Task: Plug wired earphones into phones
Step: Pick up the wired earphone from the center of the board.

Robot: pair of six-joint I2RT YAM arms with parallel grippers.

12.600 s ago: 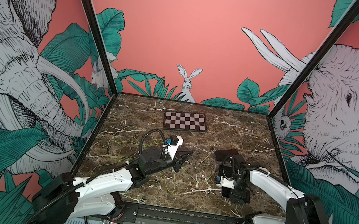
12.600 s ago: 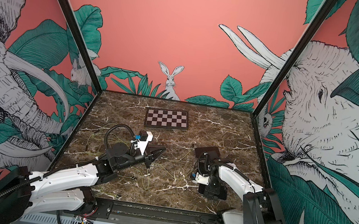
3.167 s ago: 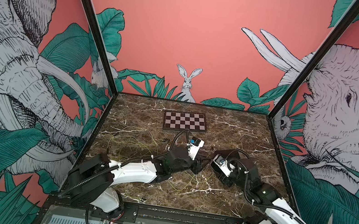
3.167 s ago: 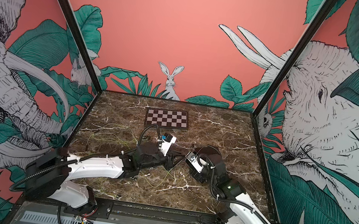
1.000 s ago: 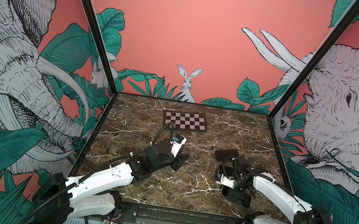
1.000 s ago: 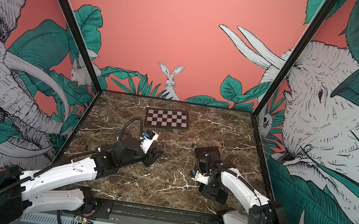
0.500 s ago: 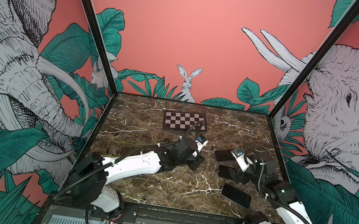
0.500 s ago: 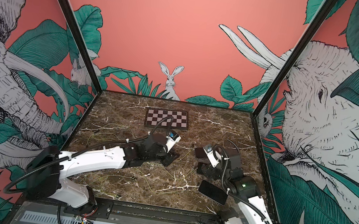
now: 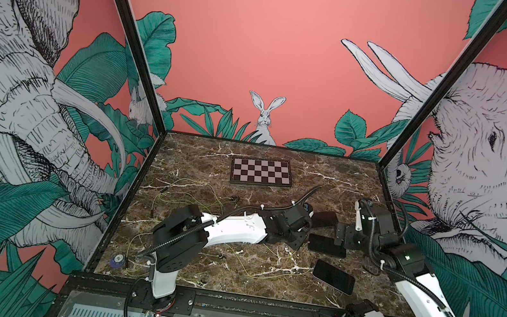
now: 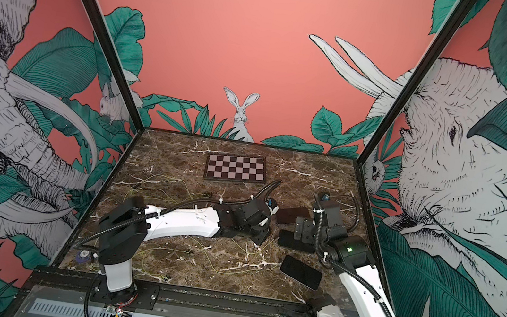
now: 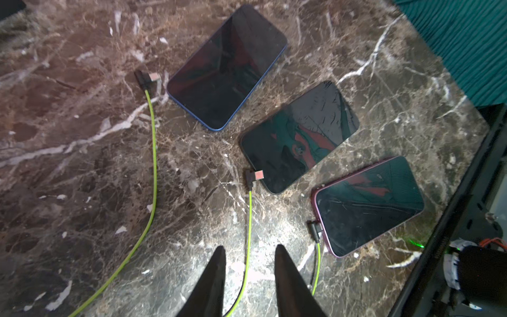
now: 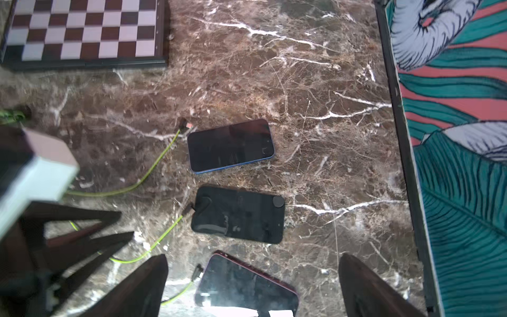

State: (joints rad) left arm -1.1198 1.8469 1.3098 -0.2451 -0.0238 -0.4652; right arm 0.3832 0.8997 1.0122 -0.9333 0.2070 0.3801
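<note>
Three phones lie in a row at the table's right: a blue-edged one [image 11: 227, 66], a black middle one [image 11: 299, 137] [image 9: 326, 245], and a purple-edged one [image 11: 367, 205] [image 12: 247, 285]. Yellow-green wired earphones' cords [image 11: 152, 164] run to them. One plug [image 11: 148, 78] lies apart from the blue-edged phone. A second plug [image 11: 253, 177] lies at the middle phone's end with its metal tip showing. The third plug [image 11: 315, 227] sits against the purple-edged phone's end. My left gripper [image 11: 248, 249] is low over the marble, its fingers apart, with the middle cord running between them. My right gripper [image 12: 252, 258] hovers wide open above the purple-edged phone.
A checkerboard [image 9: 261, 172] lies at the back centre. Loose yellow-green cords [image 9: 187, 190] sprawl over the table's left half. A small round blue object [image 9: 117, 260] sits at the front left corner. The black frame rail [image 12: 403, 164] bounds the table close to the phones.
My left arm has reached further right, up to the phones, and its fingers have drawn closer together. My right arm has shifted slightly, still above the phones.
</note>
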